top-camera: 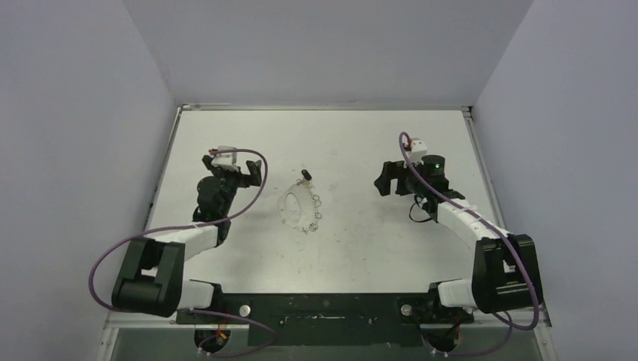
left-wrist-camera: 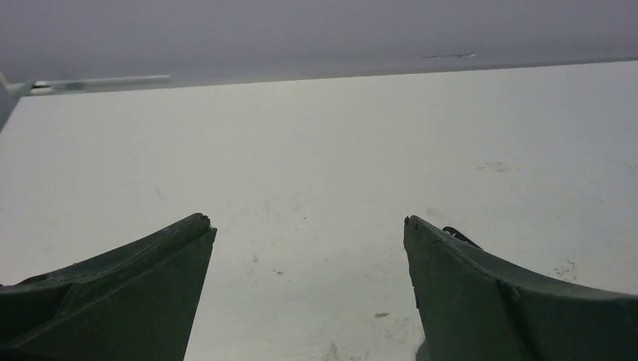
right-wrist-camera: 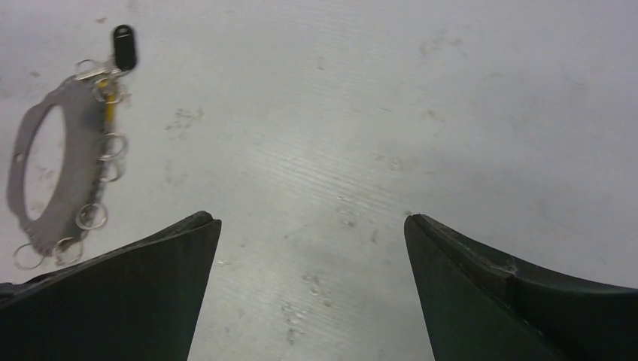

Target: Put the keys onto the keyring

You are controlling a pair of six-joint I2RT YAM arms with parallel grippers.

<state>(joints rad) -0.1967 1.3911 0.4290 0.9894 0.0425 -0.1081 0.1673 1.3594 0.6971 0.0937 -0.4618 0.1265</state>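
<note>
The keyring (top-camera: 296, 208) lies flat on the white table between the arms, a thin silvery loop with small metal rings (top-camera: 315, 212) strung along its right edge. The keys lie at the loop's far end. In the right wrist view the keyring (right-wrist-camera: 66, 120) sits at the far left, with the black-headed key (right-wrist-camera: 124, 47) at its top and a yellow-orange key (right-wrist-camera: 110, 113) lying along the row of rings. My left gripper (top-camera: 235, 167) (left-wrist-camera: 307, 222) is open over bare table, left of the ring. My right gripper (top-camera: 382, 179) (right-wrist-camera: 311, 218) is open with nothing between its fingers, right of the ring.
Grey walls enclose the table on three sides, and a metal strip (left-wrist-camera: 98, 81) marks its far edge. Purple cables (top-camera: 248, 199) loop off both arms. A black bar (top-camera: 323, 307) carrying the arm bases runs along the near edge.
</note>
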